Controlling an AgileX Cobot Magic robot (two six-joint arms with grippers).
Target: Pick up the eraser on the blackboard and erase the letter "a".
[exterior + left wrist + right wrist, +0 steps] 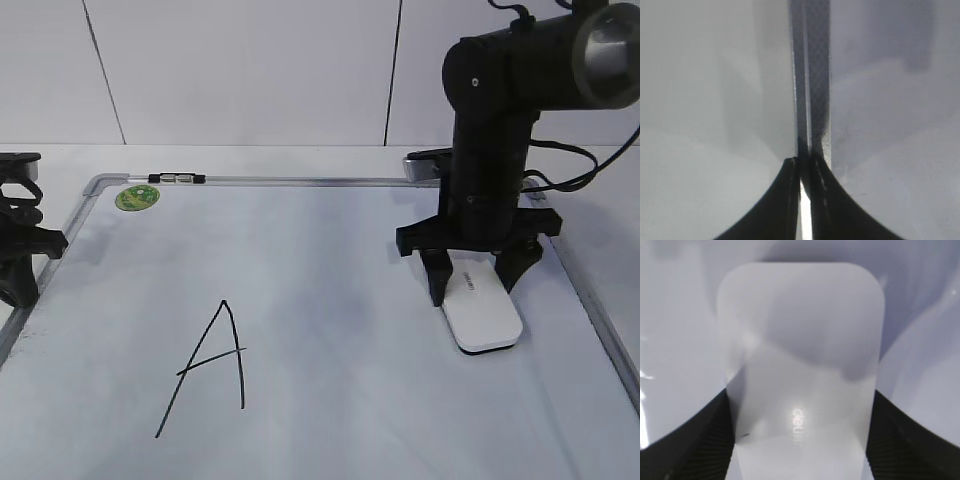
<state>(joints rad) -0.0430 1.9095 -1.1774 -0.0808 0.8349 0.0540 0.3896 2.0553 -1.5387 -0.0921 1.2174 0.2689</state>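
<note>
Your board (330,400) fills nearly the whole exterior view, lying flat in its grey frame, and the only writing you can see on it is the tall capital A (205,368) at lower left. No small "a" shows in any view, so the letter to erase is that capital A. If you sweep blind you risk smearing the letter or rubbing bare board.

The right claw (477,283) stands over the eraser (483,312) on the board's right side, one finger on each long edge. In the right wrist view the fingers (900,440) touch both sides, so you appear to be pinching it. The grip sits at the rear end only; press hard and the front may tip or slip out.

The left claw (18,260) sits at the board's left edge, pressed together on nothing.

No containers are here.
</note>
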